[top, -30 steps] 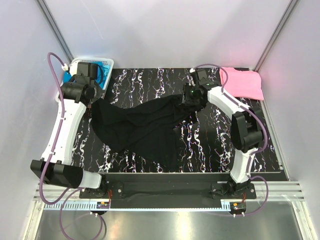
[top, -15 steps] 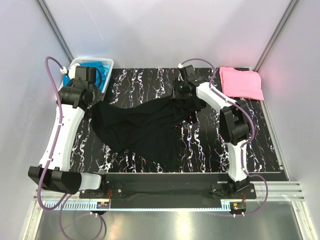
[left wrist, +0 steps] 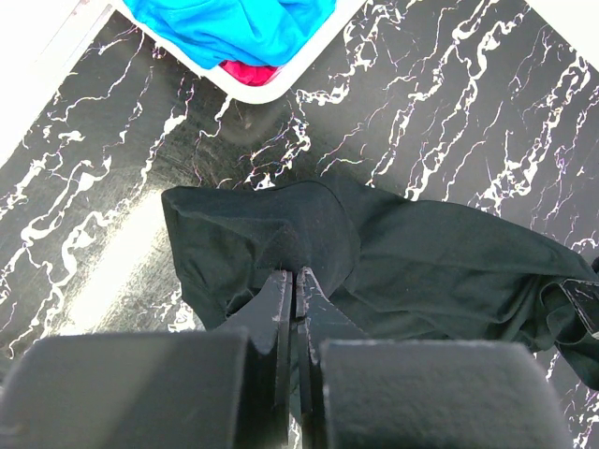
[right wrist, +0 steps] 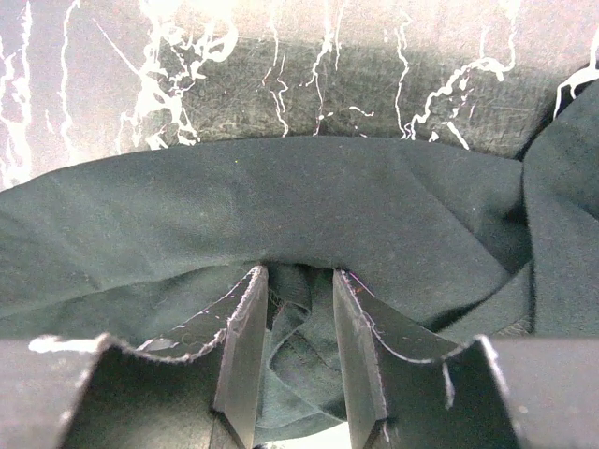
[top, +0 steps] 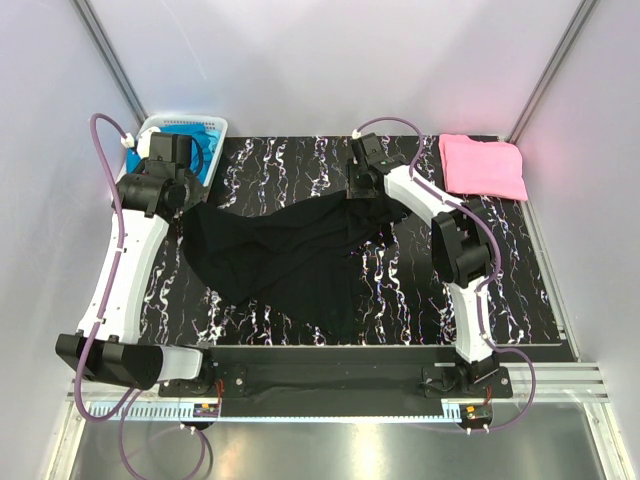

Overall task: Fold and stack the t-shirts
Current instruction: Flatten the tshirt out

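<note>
- Black t-shirt (top: 285,255) lies crumpled mid-table (top: 400,300).
- Left gripper (left wrist: 294,281), jaws pressed together, pinches its left edge.
- Right gripper (right wrist: 298,281), jaws partly spread, straddles the shirt's far-right hem.
- Beyond it: pink t-shirt (top: 485,166) far right, basket (top: 215,125) far left.

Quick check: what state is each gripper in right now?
Left gripper: closed, pinching the black t-shirt.
Right gripper: partly open, cloth of the same shirt between its fingers; a firm grip cannot be told.
</note>
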